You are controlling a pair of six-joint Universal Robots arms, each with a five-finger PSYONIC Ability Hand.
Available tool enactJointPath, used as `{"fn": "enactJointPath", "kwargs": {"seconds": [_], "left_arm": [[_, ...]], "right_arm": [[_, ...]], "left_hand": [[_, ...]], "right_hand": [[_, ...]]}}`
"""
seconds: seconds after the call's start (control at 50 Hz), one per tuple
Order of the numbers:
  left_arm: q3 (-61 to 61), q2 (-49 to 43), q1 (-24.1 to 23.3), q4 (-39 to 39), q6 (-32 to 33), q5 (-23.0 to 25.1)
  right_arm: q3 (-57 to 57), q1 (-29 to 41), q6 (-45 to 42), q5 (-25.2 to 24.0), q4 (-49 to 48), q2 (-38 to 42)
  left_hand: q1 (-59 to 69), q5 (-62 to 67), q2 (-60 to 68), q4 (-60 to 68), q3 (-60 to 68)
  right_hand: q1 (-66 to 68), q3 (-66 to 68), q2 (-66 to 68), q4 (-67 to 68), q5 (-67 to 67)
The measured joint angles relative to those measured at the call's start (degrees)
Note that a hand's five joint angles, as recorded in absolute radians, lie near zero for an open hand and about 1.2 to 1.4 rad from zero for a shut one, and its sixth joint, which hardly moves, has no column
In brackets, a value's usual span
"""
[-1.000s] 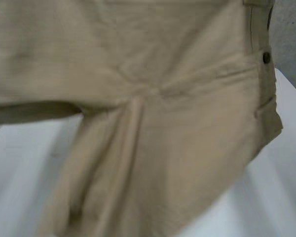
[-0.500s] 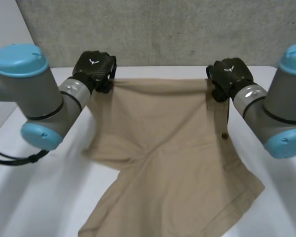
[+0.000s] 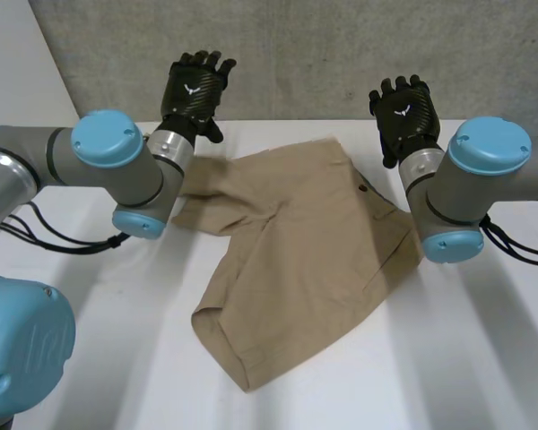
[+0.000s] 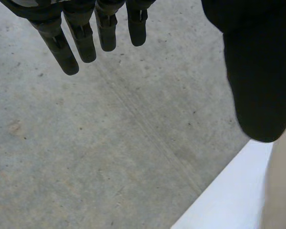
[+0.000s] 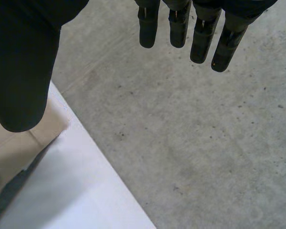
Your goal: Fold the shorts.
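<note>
Tan shorts (image 3: pixel 296 251) clear of robot hands (image 3: pixel 195 90) (image 3: pixel 403 112)

Shorts (image 3: pixel 296 260) on table (image 3: pixel 484 358), between arms.

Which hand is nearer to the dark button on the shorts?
The right hand: the button lies on the side of the shorts by its arm, while the left hand is across the cloth.

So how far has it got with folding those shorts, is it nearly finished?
Barely begun, I'd say. Done: the tan shorts lie spread on the white table, though rumpled, with no neat fold visible. In hand: nothing; the left hand and right hand are both open, up near the table's far edge, off the cloth. Left: smoothing and all the folding.
</note>
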Motion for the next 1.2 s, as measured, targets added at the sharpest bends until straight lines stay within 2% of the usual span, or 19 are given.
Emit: {"fn": "enactJointPath", "kwargs": {"seconds": [0.12,0.26,0.38,0.42,0.5,0.56,0.68,0.82,0.98,1.06,1.08,1.1,1.12,1.2], "left_arm": [[-5.79,3.66,-0.35,0.63,-0.02,-1.54],[-20.80,15.41,-1.61,-0.84,-0.22,-5.13],[-34.45,25.72,-4.87,-6.13,-1.11,-7.47],[-39.23,29.12,-6.50,-8.92,-2.37,-8.70],[-46.29,33.92,-9.51,-13.19,-6.37,-11.39],[-50.71,36.56,-11.81,-15.41,-10.64,-13.52],[-57.06,39.11,-16.31,-17.62,-17.87,-15.98],[-61.28,39.57,-21.41,-18.97,-20.82,-16.65],[-62.96,39.21,-23.63,-19.13,-20.80,-18.29],[-63.63,39.13,-23.79,-19.07,-20.79,-19.18],[-63.74,39.13,-23.81,-19.06,-20.79,-19.27],[-63.93,39.14,-23.84,-19.03,-20.79,-19.40],[-64.17,39.14,-23.90,-18.98,-20.78,-19.52],[-64.75,39.10,-24.09,-18.79,-20.78,-19.70]], "right_arm": [[6.75,-0.32,0.07,-0.28,0.93,-6.34],[16.54,-3.29,-0.31,-4.34,5.09,-15.85],[20.81,-8.72,-1.28,-14.25,11.69,-19.59],[21.57,-11.19,-2.49,-19.19,14.07,-19.94],[22.08,-14.94,-5.90,-26.09,16.41,-19.29],[22.09,-17.21,-9.78,-30.03,17.06,-17.67],[21.37,-19.98,-18.47,-34.98,16.93,-12.75],[20.23,-20.78,-23.21,-38.36,16.39,-7.65],[18.86,-20.69,-23.83,-39.02,15.21,-3.83],[17.95,-20.65,-24.34,-38.80,14.47,-2.18],[17.87,-20.65,-24.39,-38.79,14.40,-2.06],[17.67,-20.65,-24.53,-38.77,14.18,-1.73],[17.51,-20.64,-24.60,-38.78,13.99,-1.52],[17.40,-20.60,-24.34,-38.76,13.57,-1.51]], "left_hand": [[0.00,0.00,-0.15,0.00,0.00],[0.00,0.00,-0.16,0.00,0.00],[0.21,0.00,-0.13,0.01,0.00],[0.21,0.00,-0.10,0.03,0.00],[0.26,0.16,0.18,0.15,0.17],[3.93,2.44,3.19,3.06,2.52],[6.97,5.50,6.29,6.32,5.68],[6.97,5.50,6.30,6.33,5.68],[6.97,5.50,6.30,6.33,5.68],[6.97,5.50,6.31,6.33,5.69],[6.97,5.50,6.42,6.53,5.69],[6.97,5.50,6.47,6.56,5.69],[6.97,5.61,6.68,6.62,5.83],[8.54,7.10,7.91,7.93,7.40]], "right_hand": [[0.00,0.00,0.00,0.00,0.00],[0.00,0.00,0.00,0.00,0.00],[0.00,0.00,0.00,0.00,0.00],[0.00,0.00,0.00,0.00,0.00],[0.26,0.43,0.33,0.26,0.18],[5.93,8.23,7.77,6.98,6.27],[7.47,9.82,9.03,8.93,7.70],[7.59,9.82,9.03,9.04,7.96],[12.56,15.80,15.40,14.70,12.92],[26.06,30.92,30.94,29.81,27.45],[26.06,30.92,30.94,29.81,27.45],[35.46,44.04,44.09,42.34,39.27],[38.81,50.31,50.42,48.96,45.49],[41.43,55.19,54.22,54.60,50.71]]}}
